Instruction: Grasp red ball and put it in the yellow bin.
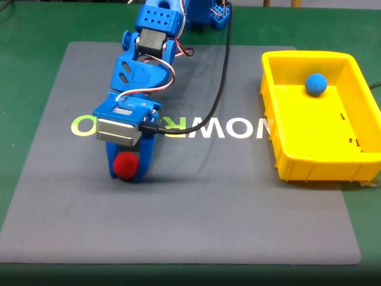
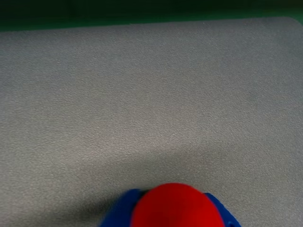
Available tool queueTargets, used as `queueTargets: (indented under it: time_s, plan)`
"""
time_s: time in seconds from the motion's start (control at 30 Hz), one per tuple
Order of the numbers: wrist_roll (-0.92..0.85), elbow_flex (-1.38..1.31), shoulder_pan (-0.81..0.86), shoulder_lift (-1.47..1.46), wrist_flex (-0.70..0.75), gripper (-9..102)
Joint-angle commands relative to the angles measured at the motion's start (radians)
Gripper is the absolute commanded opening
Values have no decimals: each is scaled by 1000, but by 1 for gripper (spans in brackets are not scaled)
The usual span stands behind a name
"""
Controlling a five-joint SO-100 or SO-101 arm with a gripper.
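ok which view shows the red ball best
The fixed view: the whole red ball shows between the blue fingers of the tool, low on the grey mat, far from the yellow bin. The wrist view shows just its top, cut off by the bottom edge.

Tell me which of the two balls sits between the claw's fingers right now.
The red ball, flanked by the claw on the grey mat. The blue ball lies apart, inside the yellow bin.

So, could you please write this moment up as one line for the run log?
phase: grasp | gripper: shut on red ball, low on grey mat | yellow bin: right of mat, holds blue ball | red ball not yet binned
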Motion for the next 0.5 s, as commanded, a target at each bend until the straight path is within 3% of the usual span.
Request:
queueTargets:
  time_s: [0.0, 0.47]
  plan:
    - [-15, -43, 20, 2, -11, 0]
    - [-20, -43, 26, 8, -14, 0]
